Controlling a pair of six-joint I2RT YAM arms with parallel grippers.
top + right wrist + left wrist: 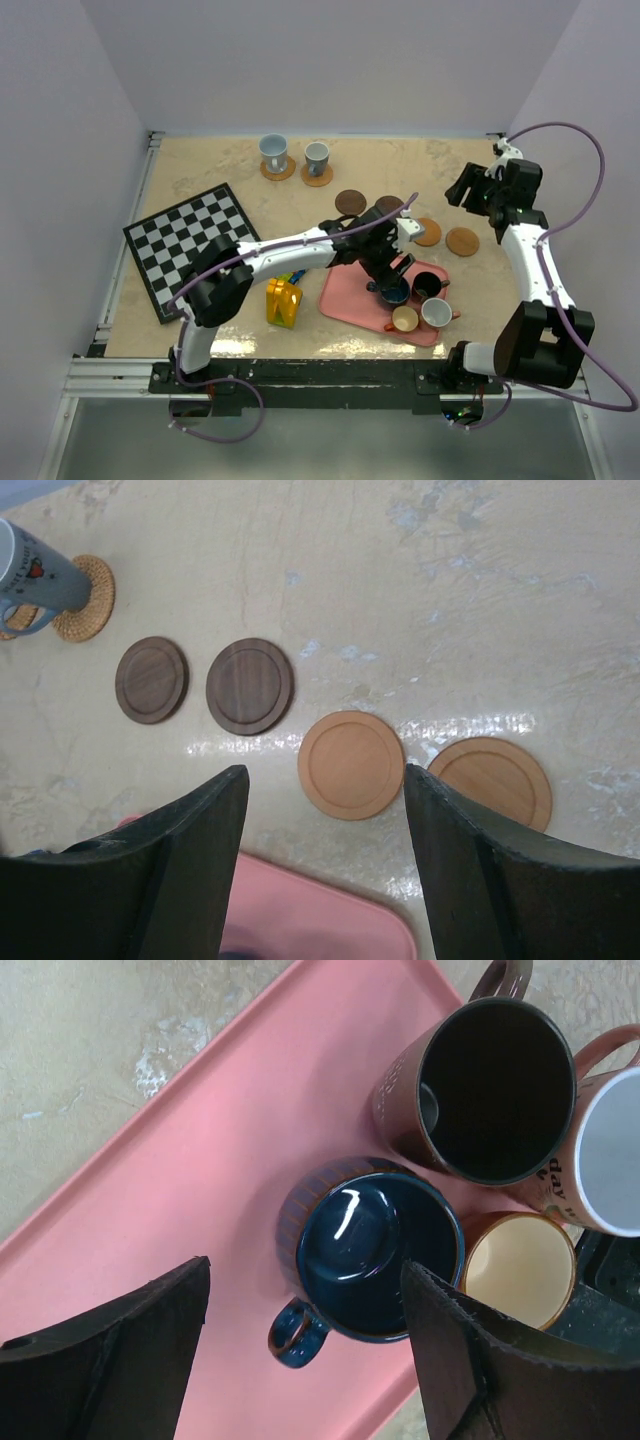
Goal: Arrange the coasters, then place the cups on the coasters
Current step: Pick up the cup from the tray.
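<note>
- Top view: my left pincer (pixel 390 285) hangs over the pink tray (pixel 345 300), right above the navy cup (pixel 393 292). The black cup (pixel 428 284), tan cup (pixel 405 318) and grey-white cup (pixel 436 312) crowd just beside it on the same tray. Two pale cups (pixel 273 152) (pixel 317 155) already stand on coasters at the far edge. My right pincer (pixel 462 190) is raised, well apart from the tray, so my left arm is clearly the nearer one.
- Left wrist view: my fingers (pixel 120 1360) stand wide apart and grip nothing. The navy cup lies below and ahead, off-centre toward my right finger, which overlaps its rim in this view. Its handle juts out on the slant toward my left finger, away from the black cup. The tan cup touches it or nearly so. I judge I must shift right before closing.
- Right wrist view: my jaws gape, holding nothing. Below them lie the bare dark coasters (pixel 151 679) (pixel 250 686) and orange coasters (pixel 351 764) (pixel 490 780), in a rough row running left to right. One orange coaster sits between my fingertips.
</note>
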